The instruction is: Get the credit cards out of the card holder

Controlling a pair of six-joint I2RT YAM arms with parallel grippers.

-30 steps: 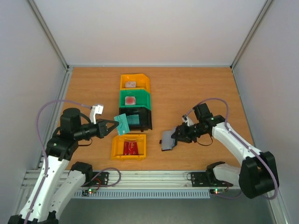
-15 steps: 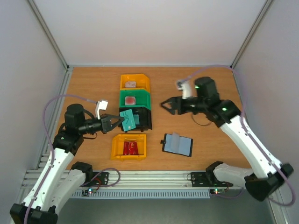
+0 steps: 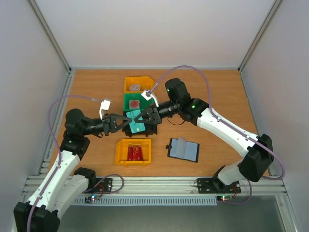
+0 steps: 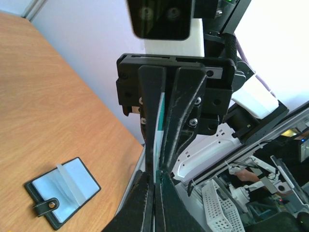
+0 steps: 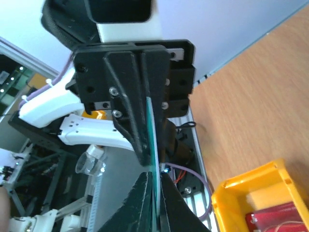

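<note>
The left gripper (image 3: 117, 123) stays clamped on the teal credit card (image 3: 136, 125). The right gripper (image 3: 141, 117) has swung over and pinched that same card. That looks like a handover, with the card holder (image 3: 183, 149) left lying open on the surface (image 3: 217, 96).

far yellow bin (image 3: 127, 86) | green bin (image 3: 125, 102) | black bin (image 3: 153, 126) | near yellow bin (image 3: 119, 152) | wooden table (image 3: 207, 92)

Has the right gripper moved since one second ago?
Yes: the right gripper swung left from the card holder to the teal card by the black bin.
</note>
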